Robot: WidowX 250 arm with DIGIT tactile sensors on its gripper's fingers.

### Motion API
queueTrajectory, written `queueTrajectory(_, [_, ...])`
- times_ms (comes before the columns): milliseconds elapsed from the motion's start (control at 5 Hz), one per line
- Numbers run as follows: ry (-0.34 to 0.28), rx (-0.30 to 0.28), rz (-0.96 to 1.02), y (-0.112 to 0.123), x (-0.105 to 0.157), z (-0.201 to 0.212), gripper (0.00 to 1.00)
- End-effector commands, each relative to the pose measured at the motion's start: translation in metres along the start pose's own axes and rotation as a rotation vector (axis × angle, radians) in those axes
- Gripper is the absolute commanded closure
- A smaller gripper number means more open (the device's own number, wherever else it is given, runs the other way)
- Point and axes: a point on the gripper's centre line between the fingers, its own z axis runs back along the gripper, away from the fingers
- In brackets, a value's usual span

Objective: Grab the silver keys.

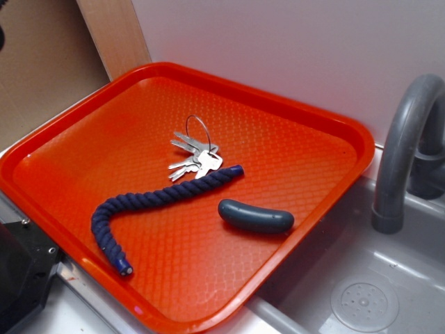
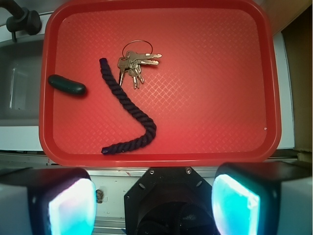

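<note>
My gripper (image 2: 154,196) is spread wide and grasps nothing; its two fingers (image 2: 66,205) fill the bottom corners of the wrist view, pads lit pale blue-green, with a broad gap between them. It hangs above the near rim of the red tray (image 2: 274,98), not touching anything on it.

The silver keys (image 2: 134,63) lie well ahead of me, slightly left of the gap between my fingers, toward the far side of the tray. The blades fan out from a thin wire ring (image 2: 137,46) that sits on their far side. In the exterior view the keys (image 1: 195,158) rest flat on the textured tray floor with the ring (image 1: 198,131) tipped up behind them.

A dark blue rope (image 2: 128,110) snakes between me and the keys. Its far end lies just beside the keys on their left, its near end curling left close to the near rim. Farther left, near the tray's left wall, lies a dark sausage-shaped piece (image 2: 67,85), apart from both rope and keys.

Beyond the tray's left edge is a grey sink (image 1: 361,292) with a grey tap (image 1: 403,149).
</note>
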Motion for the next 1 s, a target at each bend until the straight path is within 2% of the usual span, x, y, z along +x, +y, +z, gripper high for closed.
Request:
queueTrajectory(0, [0.000, 0.000, 0.000, 0.000, 0.000, 0.000, 0.00])
queueTrajectory(200, [-0.038, 0.046, 0.018, -0.016, 0.048, -0.027, 0.00])
queueTrajectory(400, [-0.052, -0.013, -0.001, -0.030, 0.093, -0.045, 0.00])
queueTrajectory(600, [0.000, 0.024, -0.004, -0.039, 0.125, -0.073, 0.00])
queueTrajectory(800, [0.019, 0.054, 0.023, -0.037, 0.155, -0.094, 0.00])
